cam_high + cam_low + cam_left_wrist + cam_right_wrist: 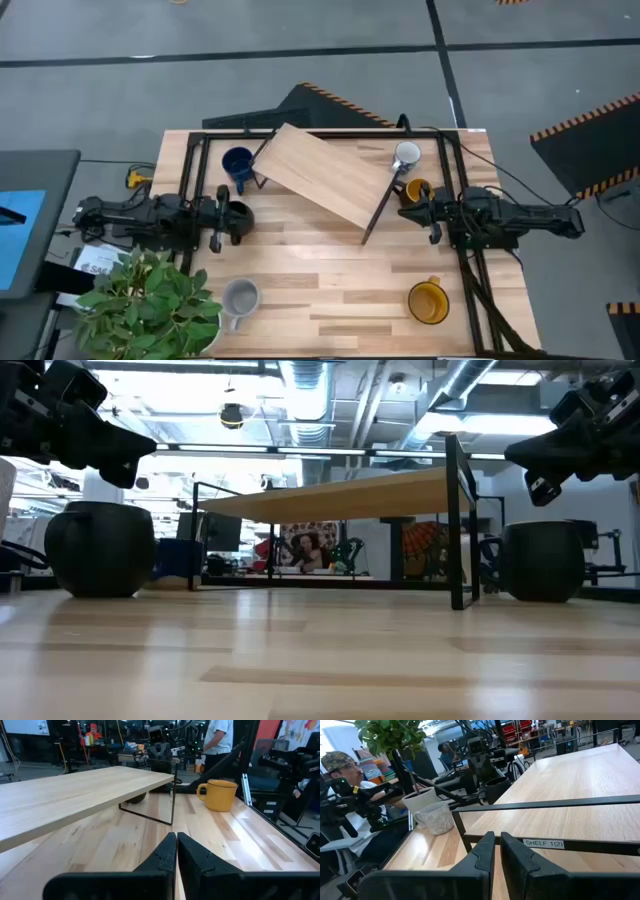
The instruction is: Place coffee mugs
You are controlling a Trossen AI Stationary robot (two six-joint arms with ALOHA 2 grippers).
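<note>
The high view shows six mugs on the table: dark blue (238,165) and black (238,214) on the left, white (406,155) and yellow-orange (417,190) on the right, light grey (240,298) and a second yellow-orange (428,301) near the front. My left gripper (217,221) is shut beside the black mug. My right gripper (432,215) is shut just nearward of the upper yellow mug (219,795). In the low view both grippers (120,445) (545,475) hang above the tabletop. The right wrist view shows the grey mug (437,817) and black mug (496,787) standing upright.
A wooden shelf board (325,172) on thin black wire legs (378,212) stands askew across the table's far middle, inside a black frame (190,160). A potted plant (150,300) fills the near left corner. A person (342,765) sits beyond the table's left side.
</note>
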